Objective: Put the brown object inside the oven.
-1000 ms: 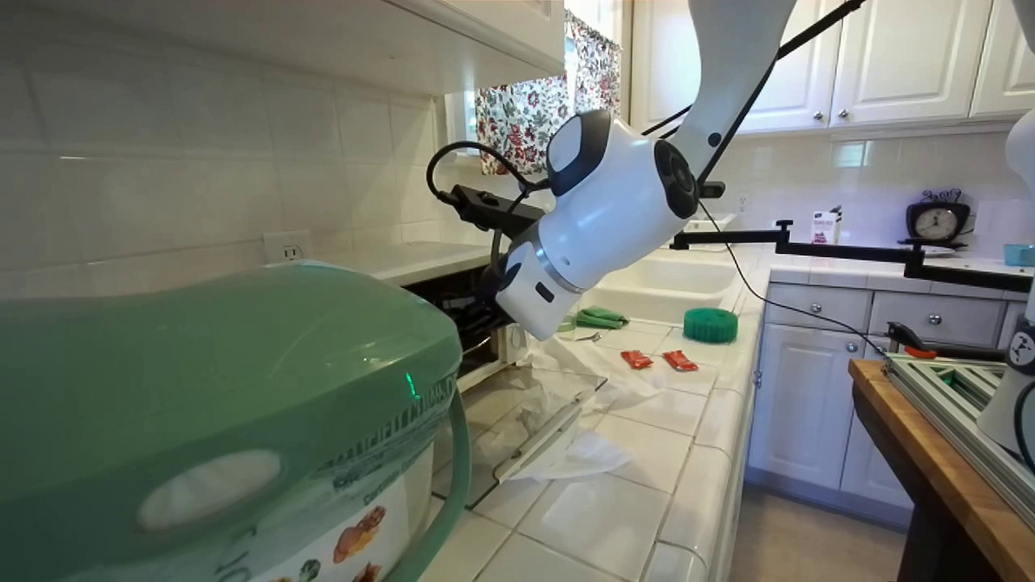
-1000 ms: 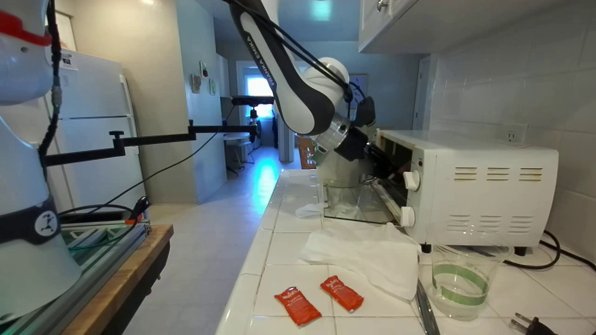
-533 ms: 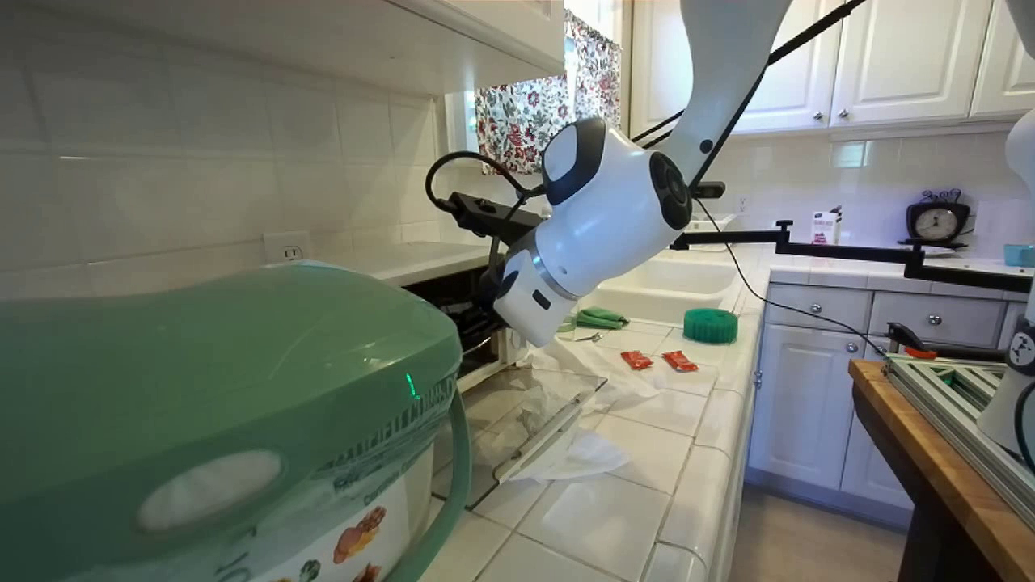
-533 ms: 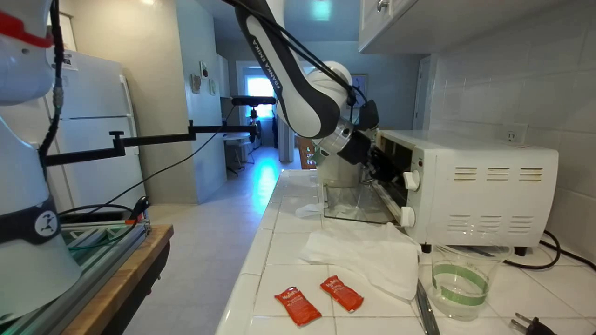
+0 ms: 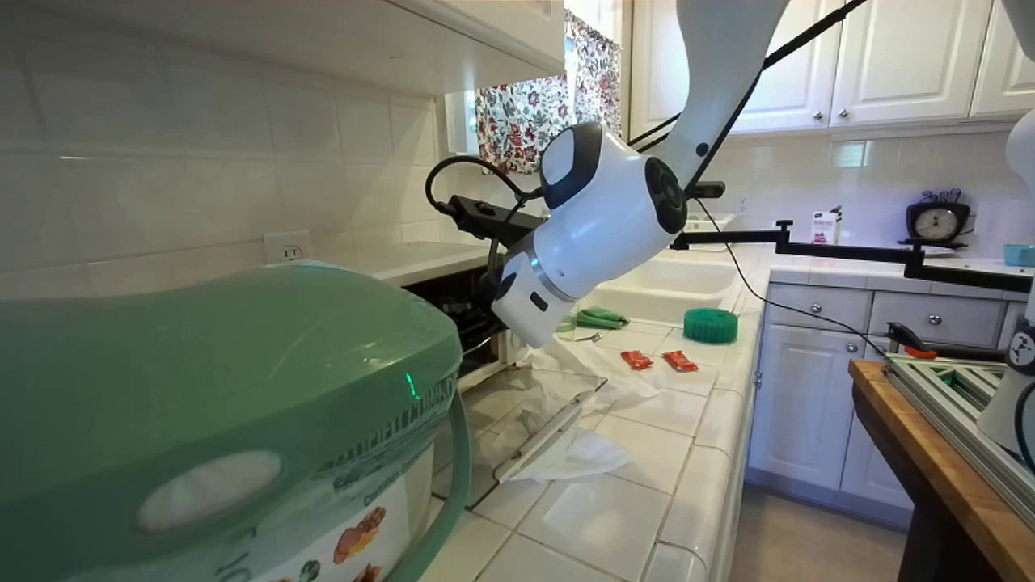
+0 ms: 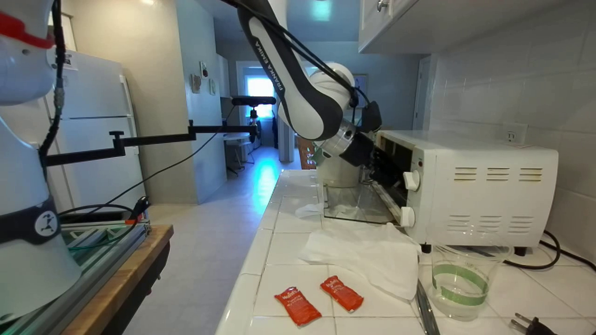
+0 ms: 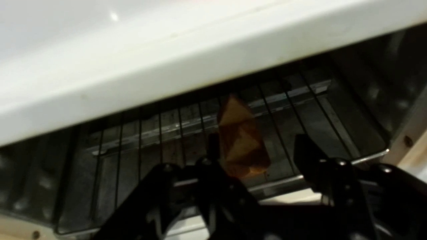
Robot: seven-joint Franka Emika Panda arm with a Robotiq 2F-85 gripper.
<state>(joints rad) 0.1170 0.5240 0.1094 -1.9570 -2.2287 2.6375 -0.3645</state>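
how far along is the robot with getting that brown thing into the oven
Done: the door is down, and the brown thing is inside the oven, apparently resting on the rack. In hand: probably the release; the claw stands open, with a gap on one side of the brown thing; contact on the other side I can't tell. Left: likely just drawing the claw out of the oven.

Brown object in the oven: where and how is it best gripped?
From the open front of the oven, probably pinch the brown object across its middle: its tapering length runs up the wrist view, so the open gripper can close on its narrower width.
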